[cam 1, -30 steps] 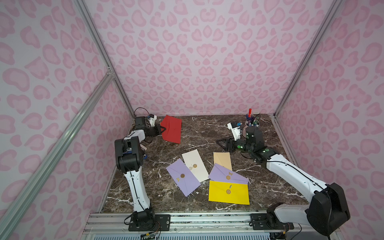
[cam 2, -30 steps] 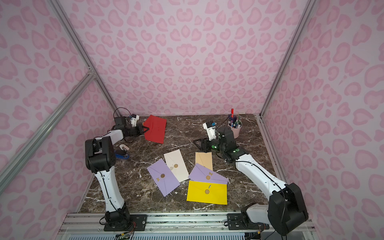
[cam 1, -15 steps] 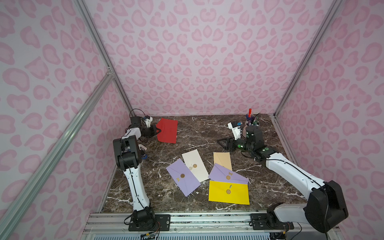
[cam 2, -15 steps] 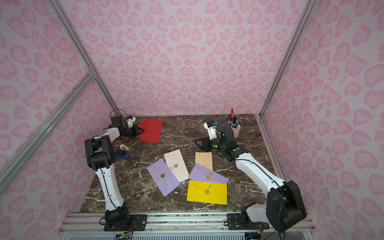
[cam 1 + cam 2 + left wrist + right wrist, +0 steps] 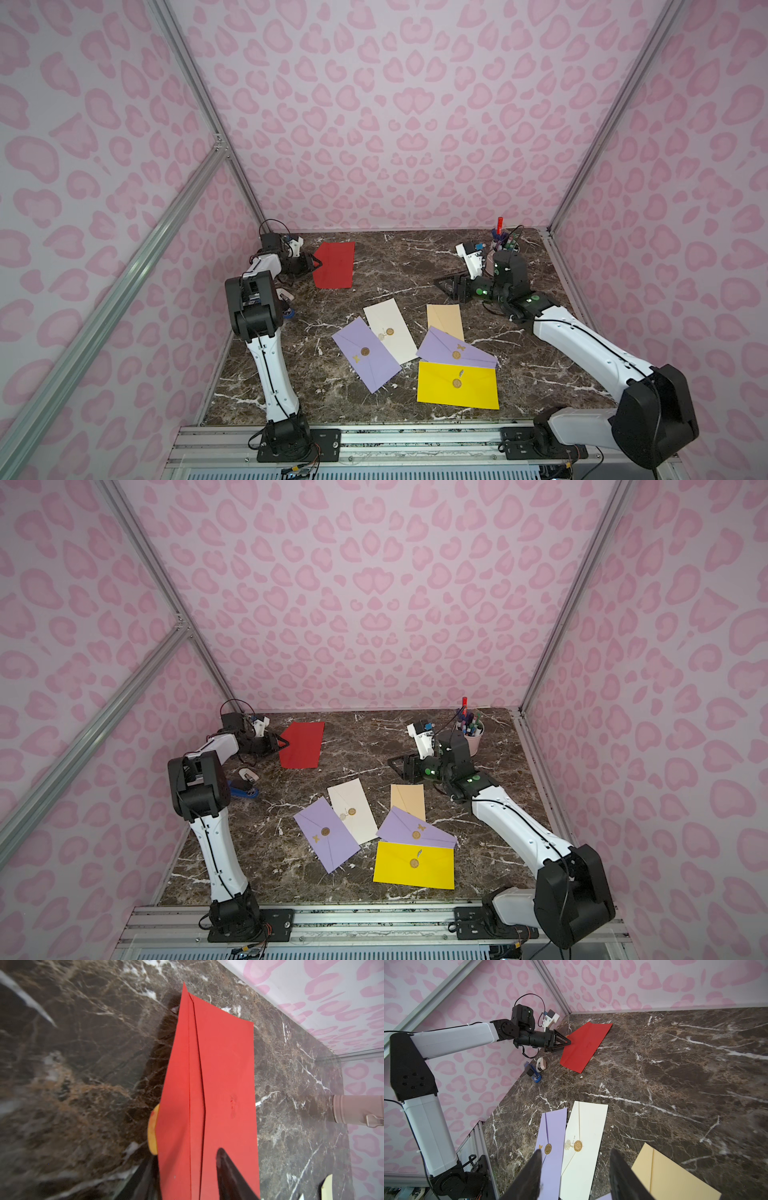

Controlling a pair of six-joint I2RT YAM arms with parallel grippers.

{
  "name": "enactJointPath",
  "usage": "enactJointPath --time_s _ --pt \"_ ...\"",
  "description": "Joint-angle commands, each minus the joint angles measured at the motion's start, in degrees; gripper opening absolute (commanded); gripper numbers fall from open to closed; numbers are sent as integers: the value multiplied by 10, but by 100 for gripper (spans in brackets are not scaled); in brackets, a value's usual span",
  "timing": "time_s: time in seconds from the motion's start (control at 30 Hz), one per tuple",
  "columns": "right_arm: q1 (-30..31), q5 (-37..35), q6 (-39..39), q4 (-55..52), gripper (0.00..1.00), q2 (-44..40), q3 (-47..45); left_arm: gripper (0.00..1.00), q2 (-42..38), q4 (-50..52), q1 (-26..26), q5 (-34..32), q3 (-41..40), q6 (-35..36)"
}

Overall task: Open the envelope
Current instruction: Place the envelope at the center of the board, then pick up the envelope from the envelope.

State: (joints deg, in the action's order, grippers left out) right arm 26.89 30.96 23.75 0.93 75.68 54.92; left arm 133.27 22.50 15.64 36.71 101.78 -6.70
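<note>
The red envelope (image 5: 334, 266) (image 5: 302, 746) lies at the back left of the marble table. In the left wrist view the envelope (image 5: 224, 1064) shows a long fold line. The strip beside that line is raised and throws a shadow. A gold seal (image 5: 152, 1130) peeks from its outer edge. My left gripper (image 5: 318, 262) (image 5: 187, 1157) is at the envelope's left edge with its jaws apart. One finger (image 5: 226, 1167) lies over the red paper and the other is at the envelope's left edge, beside the gold seal. My right gripper (image 5: 440, 284) (image 5: 575, 1151) hangs open and empty above the table.
Several sealed envelopes lie in the middle: lilac (image 5: 365, 359), cream (image 5: 390, 330), tan (image 5: 444, 320) and yellow (image 5: 457, 384). A pen cup (image 5: 471, 735) stands at the back right. A blue stapler (image 5: 243, 789) lies by the left wall.
The left jaws have parted from shut. The left gripper drew back toward the left wall, and the red envelope went from tilted to lying squarer on the table. The right arm stayed still.
</note>
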Motion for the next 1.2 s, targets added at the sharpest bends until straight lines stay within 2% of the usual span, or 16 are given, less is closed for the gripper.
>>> enactJointPath --time_s 0.0,0.23,0.33,0.43,0.6,0.7,0.77,0.9,1.03,1.17 --pt "1 4 -8 -9 53 -5 7 48 -29 20 1 -50 7 8" --pt "1 1 0 -12 53 -6 12 49 -132 23 1 -92 0 -19" --pt "4 0 5 -11 53 -2 12 49 -206 -9 -7 -95 -46 -50" --pt "16 2 8 -8 53 13 13 51 -309 -84 -37 -87 -151 -92" --pt "58 34 0 -6 51 79 17 52 -469 -216 -121 -80 -380 -172" --pt "84 51 -4 -3 50 121 16 51 -546 -255 -172 -110 -498 -205" --pt "97 53 0 3 48 140 13 46 -594 -265 -200 -129 -559 -223" --pt "118 50 10 22 48 165 7 31 -685 -252 -244 -177 -641 -251" --pt "138 55 26 36 48 208 21 28 -730 -228 -264 -220 -670 -267" --pt "155 55 31 37 49 257 46 28 -715 -206 -297 -254 -691 -266"
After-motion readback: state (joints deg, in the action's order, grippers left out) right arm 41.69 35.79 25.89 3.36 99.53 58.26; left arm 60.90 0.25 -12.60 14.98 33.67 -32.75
